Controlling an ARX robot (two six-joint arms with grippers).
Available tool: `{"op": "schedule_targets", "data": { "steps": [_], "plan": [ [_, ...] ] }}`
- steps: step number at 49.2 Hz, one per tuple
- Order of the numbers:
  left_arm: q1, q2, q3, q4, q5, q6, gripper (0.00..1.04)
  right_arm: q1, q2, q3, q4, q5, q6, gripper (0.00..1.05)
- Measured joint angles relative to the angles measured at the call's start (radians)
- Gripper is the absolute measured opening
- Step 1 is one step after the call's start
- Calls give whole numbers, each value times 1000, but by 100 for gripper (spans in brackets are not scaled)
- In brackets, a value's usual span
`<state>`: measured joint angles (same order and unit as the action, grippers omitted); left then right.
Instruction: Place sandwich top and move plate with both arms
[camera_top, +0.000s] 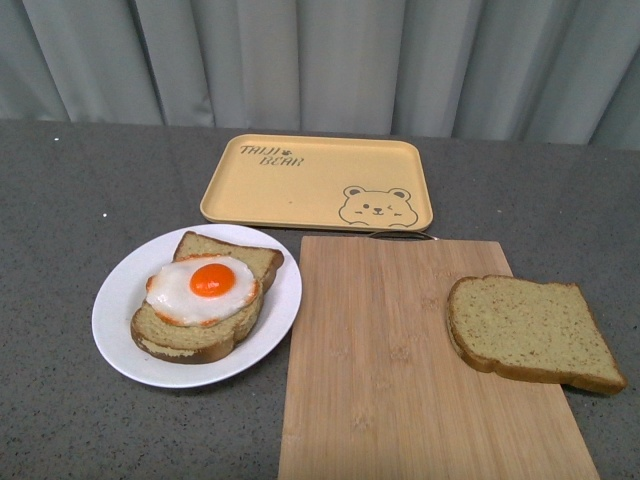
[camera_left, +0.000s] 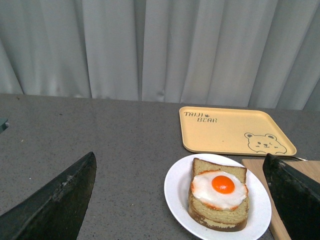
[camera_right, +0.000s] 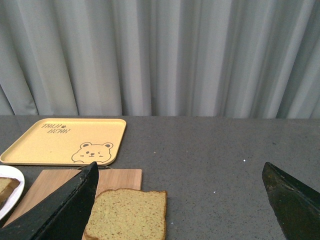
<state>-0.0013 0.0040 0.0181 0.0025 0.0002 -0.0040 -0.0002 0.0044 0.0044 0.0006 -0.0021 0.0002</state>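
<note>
From the front, we are seeing no arms. The plate (camera_top: 112, 305) is sitting on the grey table (camera_top: 60, 200), near and to the left, just beside the wooden board (camera_top: 380, 380). A bread slice (camera_top: 170, 338) with a fried egg (camera_top: 205, 285) on top is lying on the plate. The sandwich top (camera_top: 530, 330) is lying flat on the right edge of the board, sticking out over the table a bit. The yellow tray (camera_top: 315, 180) is sitting farther back.

From the left wrist, our left claw (camera_left: 180, 156) is hanging over the table with its fingers (camera_left: 55, 205) spread wide, holding nothing. The plate is lying just ahead of it.

From the right wrist, our right claw (camera_right: 180, 165) is spreading wide too, holding nothing. The sandwich top is lying close by one finger.
</note>
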Motion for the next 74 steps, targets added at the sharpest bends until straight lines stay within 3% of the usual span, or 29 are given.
{"op": "schedule_targets", "data": {
  "steps": [74],
  "plan": [
    [0, 0, 0, 0, 0, 0, 98, 0, 0, 0, 0, 0, 0, 95]
  ]
}}
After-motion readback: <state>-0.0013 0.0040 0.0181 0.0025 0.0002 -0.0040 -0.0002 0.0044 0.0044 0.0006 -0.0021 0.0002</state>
